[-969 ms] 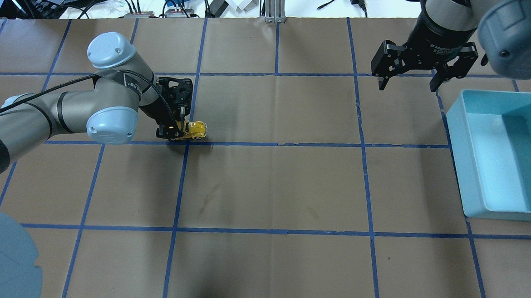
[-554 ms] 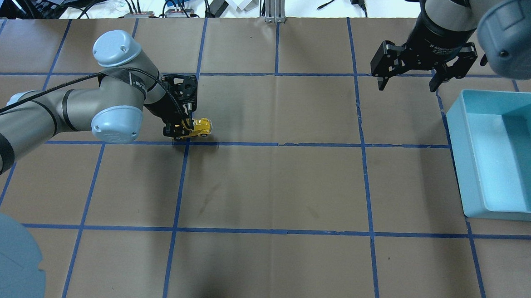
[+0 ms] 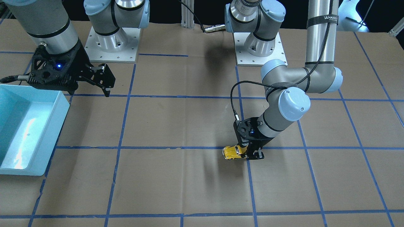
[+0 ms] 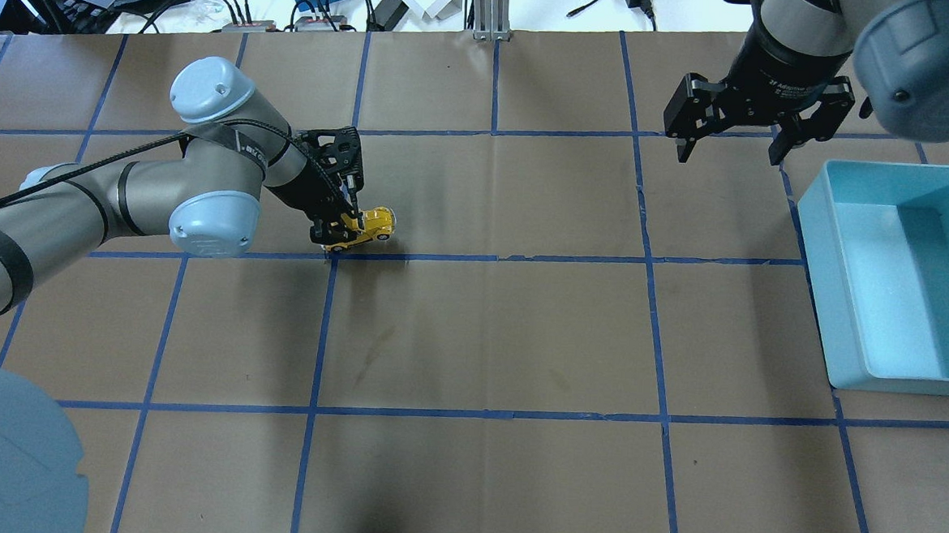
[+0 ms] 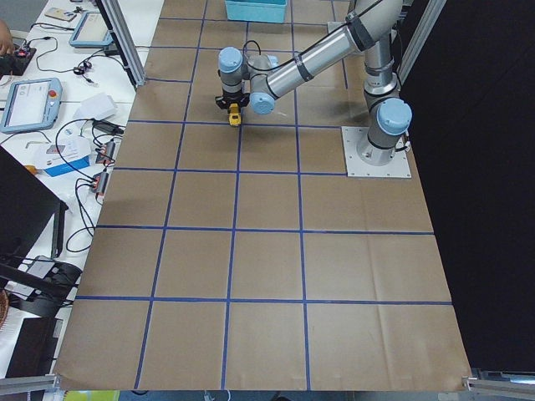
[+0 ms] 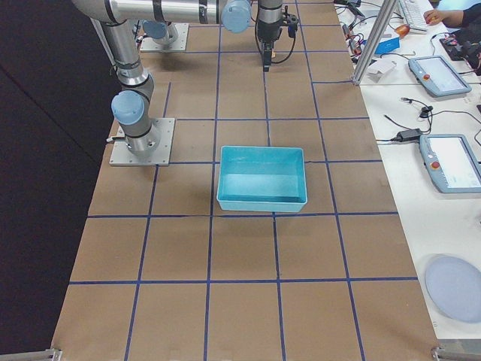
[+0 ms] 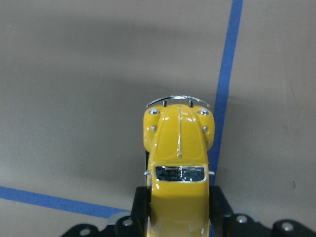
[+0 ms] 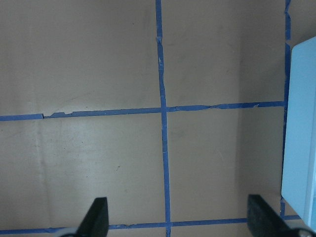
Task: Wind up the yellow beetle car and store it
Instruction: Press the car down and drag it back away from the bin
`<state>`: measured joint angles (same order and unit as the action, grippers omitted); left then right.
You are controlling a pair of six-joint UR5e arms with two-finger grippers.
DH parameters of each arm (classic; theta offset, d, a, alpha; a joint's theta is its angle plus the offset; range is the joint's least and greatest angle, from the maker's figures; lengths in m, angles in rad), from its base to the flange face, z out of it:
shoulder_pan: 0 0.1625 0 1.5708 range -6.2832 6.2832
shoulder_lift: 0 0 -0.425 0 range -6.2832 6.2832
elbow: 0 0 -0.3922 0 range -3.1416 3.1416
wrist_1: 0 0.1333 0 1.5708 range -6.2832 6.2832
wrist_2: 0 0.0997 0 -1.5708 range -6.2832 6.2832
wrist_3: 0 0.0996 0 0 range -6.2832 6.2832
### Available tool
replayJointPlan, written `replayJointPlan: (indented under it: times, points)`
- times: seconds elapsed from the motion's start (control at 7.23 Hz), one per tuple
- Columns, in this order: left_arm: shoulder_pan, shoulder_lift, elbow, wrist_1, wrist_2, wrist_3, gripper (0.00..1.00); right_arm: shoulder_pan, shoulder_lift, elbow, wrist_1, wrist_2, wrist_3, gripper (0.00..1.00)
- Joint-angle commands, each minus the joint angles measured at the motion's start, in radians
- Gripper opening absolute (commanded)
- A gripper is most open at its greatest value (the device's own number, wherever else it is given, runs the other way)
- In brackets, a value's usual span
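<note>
The yellow beetle car (image 4: 377, 224) is small and glossy, and sits low over the brown table beside a blue tape line. My left gripper (image 4: 345, 232) is shut on its rear half, with the nose sticking out ahead. The left wrist view shows the car (image 7: 178, 148) from above, a black finger (image 7: 140, 205) on each side. In the front view the car (image 3: 231, 152) is left of the left gripper (image 3: 251, 153). I cannot tell whether its wheels touch the table. My right gripper (image 4: 728, 148) is open and empty, hovering at the far right near the bin.
A light blue bin (image 4: 816, 260) stands on the table's right side, at the left in the front view (image 3: 61, 108) and at the right in the right wrist view (image 8: 300, 123). Blue tape lines grid the brown table (image 4: 487, 332). Cables and devices lie beyond the far edge.
My left gripper has moved steadily to the right along the tape line, carrying the car with it. The right arm has not moved.
</note>
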<state>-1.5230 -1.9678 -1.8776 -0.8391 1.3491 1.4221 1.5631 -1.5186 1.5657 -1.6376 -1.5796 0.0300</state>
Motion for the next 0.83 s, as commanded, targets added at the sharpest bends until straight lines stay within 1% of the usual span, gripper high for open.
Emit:
replayJointPlan:
  times: [0.0, 0.14, 0.28, 0.42, 0.69]
  points:
    - [0.0, 0.001, 0.0, -0.002, 0.048, 0.011, 0.29, 0.002, 0.0, 0.001, 0.004, -0.005, -0.001, 1.0]
    - [0.0, 0.0, 0.0, -0.006, 0.057, 0.011, 0.29, 0.002, 0.0, 0.001, 0.004, 0.0, -0.001, 1.0]
    - [0.0, 0.0, -0.003, -0.006, 0.1, 0.021, 0.29, 0.003, 0.0, 0.007, 0.004, -0.003, -0.001, 1.0]
    - [0.001, -0.002, -0.003, -0.006, 0.111, 0.068, 0.29, 0.002, 0.0, 0.008, 0.004, -0.002, -0.001, 1.0]
    - [0.001, 0.0, -0.008, -0.009, 0.114, 0.073, 0.29, 0.0, 0.004, 0.008, 0.002, -0.006, -0.002, 1.0]
